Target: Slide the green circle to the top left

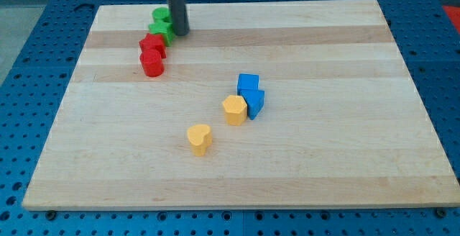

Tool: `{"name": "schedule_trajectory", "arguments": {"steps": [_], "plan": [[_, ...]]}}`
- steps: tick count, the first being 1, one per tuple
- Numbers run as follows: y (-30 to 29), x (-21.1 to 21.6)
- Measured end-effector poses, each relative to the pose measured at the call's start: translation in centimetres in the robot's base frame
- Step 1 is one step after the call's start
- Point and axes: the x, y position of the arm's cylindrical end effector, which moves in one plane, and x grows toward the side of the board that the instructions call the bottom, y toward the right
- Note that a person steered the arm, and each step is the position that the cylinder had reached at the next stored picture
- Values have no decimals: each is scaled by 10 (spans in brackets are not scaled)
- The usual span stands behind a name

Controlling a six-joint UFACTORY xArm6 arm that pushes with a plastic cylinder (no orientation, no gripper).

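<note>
The green circle (159,14) sits near the board's top left, partly hidden by my rod. A second green block (162,29), its shape unclear, touches it just below. My tip (180,34) rests on the board at the right side of these two green blocks, against the lower one. The dark rod rises from there out of the view's top.
A red star-like block (152,44) and a red rounded block (152,64) lie just below the green ones. Two blue blocks (248,83) (254,103), a yellow hexagon (234,110) and a yellow heart (199,138) lie near the middle of the wooden board (323,157).
</note>
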Motion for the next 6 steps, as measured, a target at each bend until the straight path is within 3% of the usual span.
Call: {"name": "schedule_trajectory", "arguments": {"steps": [1, 2, 3, 4, 5, 6], "plan": [[-39, -16], [-40, -29], [-12, -29], [8, -62], [-9, -79], [-52, -70]]}}
